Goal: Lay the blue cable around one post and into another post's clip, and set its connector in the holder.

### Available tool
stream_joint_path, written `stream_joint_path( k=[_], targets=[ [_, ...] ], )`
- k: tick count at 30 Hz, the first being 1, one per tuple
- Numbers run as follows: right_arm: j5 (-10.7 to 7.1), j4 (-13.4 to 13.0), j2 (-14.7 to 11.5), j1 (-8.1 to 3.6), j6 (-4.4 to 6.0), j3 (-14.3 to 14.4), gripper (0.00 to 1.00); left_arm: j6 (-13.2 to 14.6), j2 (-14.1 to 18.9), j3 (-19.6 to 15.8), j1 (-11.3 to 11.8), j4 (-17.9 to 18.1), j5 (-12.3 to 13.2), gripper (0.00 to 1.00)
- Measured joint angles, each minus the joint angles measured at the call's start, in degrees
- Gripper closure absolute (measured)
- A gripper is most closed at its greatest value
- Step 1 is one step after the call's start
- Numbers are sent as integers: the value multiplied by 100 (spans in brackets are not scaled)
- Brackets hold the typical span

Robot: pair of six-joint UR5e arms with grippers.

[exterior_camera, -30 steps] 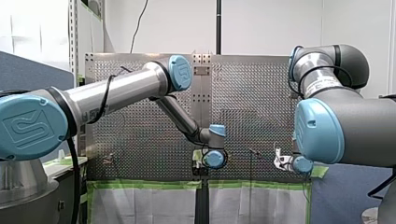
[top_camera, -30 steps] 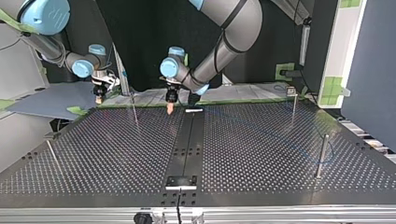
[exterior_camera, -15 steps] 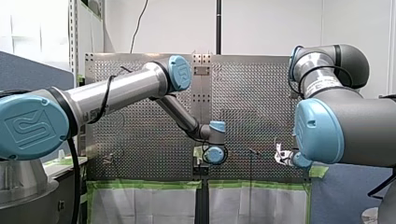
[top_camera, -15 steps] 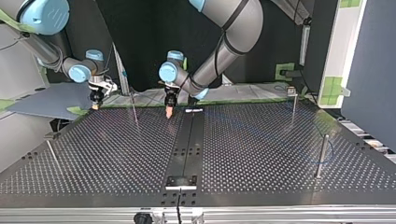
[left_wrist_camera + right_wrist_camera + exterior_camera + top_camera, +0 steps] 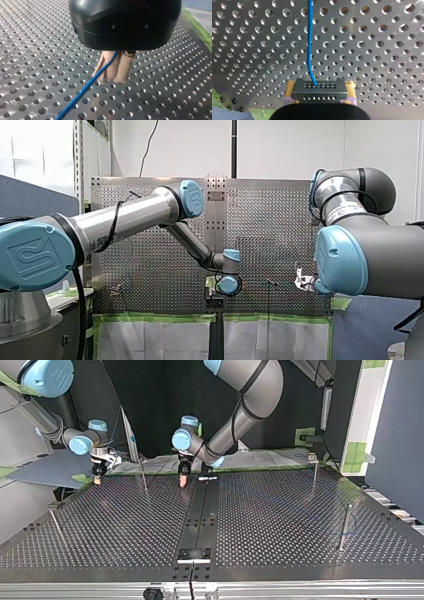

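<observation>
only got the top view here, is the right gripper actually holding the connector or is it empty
Observer: Holding it. The right wrist view shows the right gripper with its yellow pads clamped on a black rectangular connector, and a thin blue cable leaving the connector's far face.

Operator: and the other one, is it gripping anything

Observer: Yes. In the left wrist view the left gripper has its beige pads shut on that cable.

Operator: where does the cable go from there

Observer: It slopes from the pads down toward the perforated metal table and out of that view.
</observation>
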Motion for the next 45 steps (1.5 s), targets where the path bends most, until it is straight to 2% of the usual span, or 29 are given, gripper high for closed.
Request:
stream_joint_path(
  k=[3, 5, 6, 8, 9, 10, 11, 12, 13, 14, 19, 26, 36, 45],
  targets=[
    [4, -11, 0, -2, -90, -7, 96, -4, -1, 10, 16, -7, 46, 96],
    [8, 2, 0, -2, -125, -8, 96, -3, 0, 37, 25, -42, 84, 86],
    [13, 17, 2, -2, -140, -8, 96, -1, 1, 53, 27, -69, 95, 86],
    [27, 36, 3, 0, -154, -8, 96, 20, 4, 87, 28, -158, 92, 68],
    [38, 49, 6, 1, -159, -7, 96, 35, 4, 98, 27, -200, 88, 68],
    [46, 57, 6, 4, -159, -7, 96, 53, 3, 107, 26, -243, 85, 55],
    [50, 64, 6, 9, -161, -6, 96, 72, 3, 114, 25, -304, 83, 35],
    [54, 72, 6, 19, -163, -6, 96, 83, 4, 118, 25, -354, 81, 35],
    [57, 76, 6, 27, -164, -5, 96, 90, 5, 119, 23, -399, 79, 8],
    [59, 78, 6, 35, -164, -6, 96, 97, 5, 118, 17, -463, 76, 0],
    [58, 84, 7, 70, -156, -7, 96, 135, 22, 55, -34, -724, 108, 0],
    [42, 91, 8, 100, -130, -6, 96, 380, 255, -273, -44, -1080, 414, 0],
    [24, 138, 9, 157, -97, -4, 96, 438, 737, -761, -58, -881, 901, 0],
    [-36, 157, 9, 177, -32, -4, 96, 505, 1154, -1181, -230, -1092, 1321, 0]
  ],
)
